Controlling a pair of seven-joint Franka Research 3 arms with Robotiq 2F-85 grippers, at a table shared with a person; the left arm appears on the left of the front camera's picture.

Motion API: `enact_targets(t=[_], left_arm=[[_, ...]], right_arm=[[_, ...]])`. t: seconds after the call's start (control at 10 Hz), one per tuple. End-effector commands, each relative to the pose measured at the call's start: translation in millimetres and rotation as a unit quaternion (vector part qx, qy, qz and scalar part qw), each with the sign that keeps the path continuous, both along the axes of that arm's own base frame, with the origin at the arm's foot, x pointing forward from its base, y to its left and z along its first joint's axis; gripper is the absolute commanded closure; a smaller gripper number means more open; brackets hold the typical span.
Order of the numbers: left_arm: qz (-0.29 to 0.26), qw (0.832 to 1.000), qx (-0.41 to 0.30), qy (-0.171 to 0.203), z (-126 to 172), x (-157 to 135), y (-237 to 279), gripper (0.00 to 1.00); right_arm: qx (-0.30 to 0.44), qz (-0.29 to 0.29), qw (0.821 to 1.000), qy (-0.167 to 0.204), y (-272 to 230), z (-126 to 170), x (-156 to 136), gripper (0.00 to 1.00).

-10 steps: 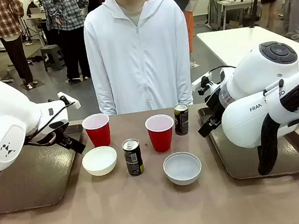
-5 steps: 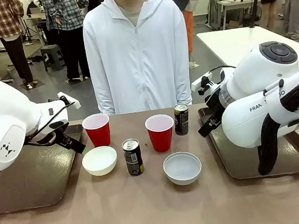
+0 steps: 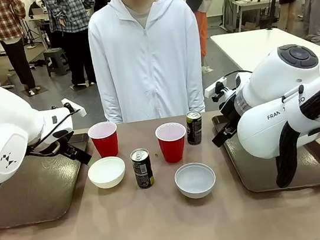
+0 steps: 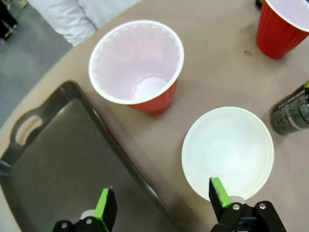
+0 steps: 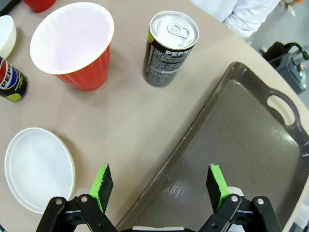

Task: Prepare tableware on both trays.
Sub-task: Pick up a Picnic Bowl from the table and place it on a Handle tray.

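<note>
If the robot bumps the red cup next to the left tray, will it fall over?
Probably, yes. That red cup stands tall, looks empty and narrows toward its base, so it likely tips easily. Its thin plastic wall would probably squash if squeezed hard.

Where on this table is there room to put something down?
Both trays lie bare: the left tray beside the left cup and left bowl, the right tray right of the far can. The near table strip before the right bowl is free. The middle, around the near can and right cup, is crowded.
</note>
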State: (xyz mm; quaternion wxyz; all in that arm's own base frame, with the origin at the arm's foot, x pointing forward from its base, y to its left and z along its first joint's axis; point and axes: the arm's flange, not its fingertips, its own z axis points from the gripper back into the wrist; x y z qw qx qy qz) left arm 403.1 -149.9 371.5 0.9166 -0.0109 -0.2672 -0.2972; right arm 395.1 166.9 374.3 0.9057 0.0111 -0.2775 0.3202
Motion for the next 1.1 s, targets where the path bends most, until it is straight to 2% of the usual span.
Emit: enact_targets(t=[0.0, 0.1, 0.2, 0.4, 0.6, 0.8, 0.9, 1.0], left_arm=[[0.0, 1.0, 0.0, 0.0, 0, 0, 0, 0.0], [0.0, 1.0, 0.0, 0.0, 0, 0, 0, 0.0], [0.0, 1.0, 0.0, 0.0, 0, 0, 0, 0.0], [-0.038, 0.999, -0.003, 0.016, 60, -66, 8, 0.0], [-0.038, 0.994, -0.014, 0.097, 94, -119, 36, 0.0], [-0.061, 0.983, -0.013, 0.173, 94, -142, 44, 0.0], [-0.054, 0.979, -0.018, 0.198, 88, -140, 44, 0.0], [-0.049, 0.99, -0.013, 0.134, 118, -100, 18, 0.0]], right_arm=[[0.0, 0.0, 1.0, 0.0, 0, 0, 0, 0.0], [0.0, 0.0, 1.0, 0.0, 0, 0, 0, 0.0], [-0.039, -0.055, 0.997, 0.038, -2, 9, -10, 0.0], [-0.023, -0.065, 0.994, 0.085, -30, 39, -71, 0.0], [-0.021, -0.067, 0.988, 0.141, -65, 56, -154, 0.0], [-0.01, -0.071, 0.978, 0.197, -72, 46, -193, 0.0], [-0.026, -0.074, 0.978, 0.191, -70, 40, -191, 0.0], [-0.029, -0.066, 0.982, 0.177, -36, 104, -104, 0.0]])
